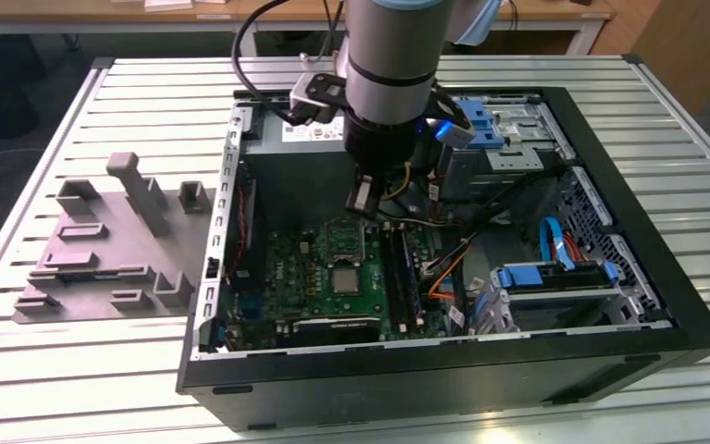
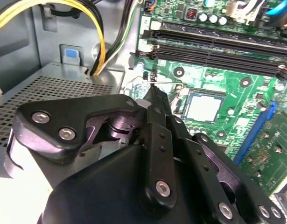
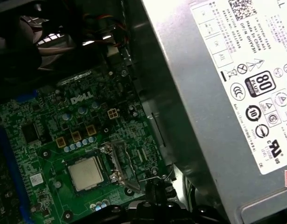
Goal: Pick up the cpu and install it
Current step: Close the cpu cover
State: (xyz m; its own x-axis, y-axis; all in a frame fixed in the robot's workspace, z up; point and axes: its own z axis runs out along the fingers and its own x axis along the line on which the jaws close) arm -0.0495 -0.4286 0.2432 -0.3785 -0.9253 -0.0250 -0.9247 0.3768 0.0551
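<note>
Fingers (image 2: 155,100) pressed together, holding nothing, above the green motherboard (image 2: 213,79).
Small flat square silvery-grey cpu (image 3: 86,173) lies seated in its socket, just beside the fingertips in both wrist views.

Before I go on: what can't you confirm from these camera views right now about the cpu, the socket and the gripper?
- Whether the cpu is fully seated or just resting on the green board: too small in the exterior view, glare in both wrist views.
- Where the socket's metal frame latches: too fine to see in the first wrist view.
- The gripper tips: its own black body hides them in the second wrist view.
</note>
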